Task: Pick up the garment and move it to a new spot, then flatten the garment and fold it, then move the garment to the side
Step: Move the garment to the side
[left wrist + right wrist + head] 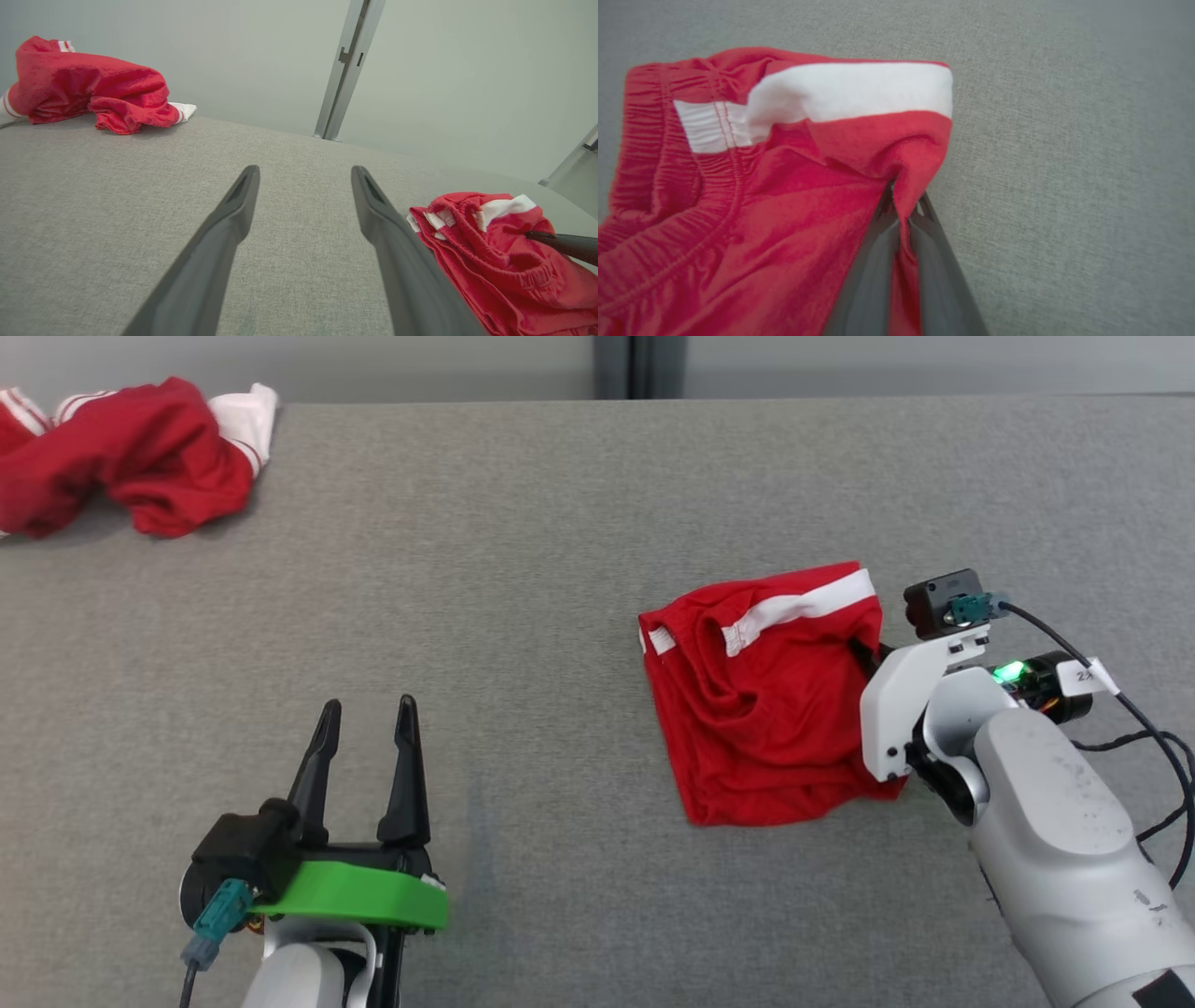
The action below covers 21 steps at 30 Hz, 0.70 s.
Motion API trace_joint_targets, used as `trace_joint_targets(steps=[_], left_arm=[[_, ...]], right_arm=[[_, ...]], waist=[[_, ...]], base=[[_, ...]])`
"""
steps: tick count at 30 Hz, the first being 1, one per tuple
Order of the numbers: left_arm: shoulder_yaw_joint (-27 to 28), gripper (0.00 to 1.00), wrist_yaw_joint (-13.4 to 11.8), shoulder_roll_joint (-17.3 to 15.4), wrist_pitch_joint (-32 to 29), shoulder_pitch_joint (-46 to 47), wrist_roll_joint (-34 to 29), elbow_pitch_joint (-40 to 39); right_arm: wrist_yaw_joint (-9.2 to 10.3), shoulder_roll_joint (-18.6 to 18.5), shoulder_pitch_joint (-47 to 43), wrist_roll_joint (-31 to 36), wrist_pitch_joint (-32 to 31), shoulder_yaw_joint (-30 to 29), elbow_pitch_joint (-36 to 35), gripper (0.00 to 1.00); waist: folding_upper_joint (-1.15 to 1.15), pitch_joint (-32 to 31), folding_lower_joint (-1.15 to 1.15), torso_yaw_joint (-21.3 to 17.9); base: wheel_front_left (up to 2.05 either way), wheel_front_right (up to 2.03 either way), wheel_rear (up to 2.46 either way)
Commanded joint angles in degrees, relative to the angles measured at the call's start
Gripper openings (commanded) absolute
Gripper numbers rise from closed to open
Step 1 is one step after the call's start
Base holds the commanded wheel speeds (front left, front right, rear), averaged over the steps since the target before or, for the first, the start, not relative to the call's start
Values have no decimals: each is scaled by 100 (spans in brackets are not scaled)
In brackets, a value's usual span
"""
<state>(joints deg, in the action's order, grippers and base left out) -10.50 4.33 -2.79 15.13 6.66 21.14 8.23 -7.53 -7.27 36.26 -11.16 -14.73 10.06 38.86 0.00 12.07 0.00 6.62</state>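
Way out at 10 o'clock on the worktop (523, 523) sits a second red-and-white heap (131, 457), crumpled and well apart from everything else; not the one being worked, I'd say. Down at 7 o'clock the left hand (368, 707) hovers with its fingers spread, nothing between them and nothing near. Over at about 3 o'clock lie the shorts (766, 709); red, white side stripe, elastic waistband, folded into a compact, roughly square packet. The right hand (903, 210) has its fingers pinched together on a fold of red cloth at the packet's 2 o'clock corner, just under the stripe; the wrist view shows fabric sandwiched between the tips.

Handling-wise, my guess: light, thin, floppy jersey; zero stiffness, so it'll drape from wherever it's pinched; not fragile, maybe a bit slick, so a shallow pinch could slide out on the lift. A doubled fold like this one looks fair for carrying. For flattening I'd want both hands on the waistband, up around the packet's 10 to 11 o'clock; the elastic is thicker and should hold better, while a one-corner hold would likely leave it dangling in a twist.
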Motion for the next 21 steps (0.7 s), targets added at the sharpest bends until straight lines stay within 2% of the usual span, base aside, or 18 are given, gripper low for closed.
trace_joint_targets(steps=[1, 5, 9, 13, 17, 21], left_arm=[[22, 100, 39, -21, 0, 165, -94, -31], [-12, 100, 124, -21, 0, 372, -304, -73], [-39, 100, 204, -70, 0, 600, -566, -17], [-192, 100, 263, -188, 0, 791, -699, 102], [-277, 100, 283, -279, 0, 854, -752, 177], [-330, 100, 290, -348, 0, 883, -756, 210]], right_arm=[[9, -94, 121, 3, 73, -36, -38, 0], [9, -251, 257, 20, 244, -182, -27, 0], [9, -234, 355, -5, 472, -390, 65, 0], [9, -177, 428, -8, 752, -615, 227, 0], [9, -127, 500, -7, 946, -688, 391, 0], [9, -162, 704, 69, 1045, -688, 562, 0]], waist=[[0, 452, 0, -711], [0, 701, 0, -1290], [0, 968, 0, -1963], [0, 1183, 0, -2431], [0, 1273, 0, -2595], [0, 1324, 0, -2592]], base=[[0, 0, 0], [0, 0, 0], [0, 0, 0], [0, 0, 0], [0, 0, 0], [0, 0, 0]])
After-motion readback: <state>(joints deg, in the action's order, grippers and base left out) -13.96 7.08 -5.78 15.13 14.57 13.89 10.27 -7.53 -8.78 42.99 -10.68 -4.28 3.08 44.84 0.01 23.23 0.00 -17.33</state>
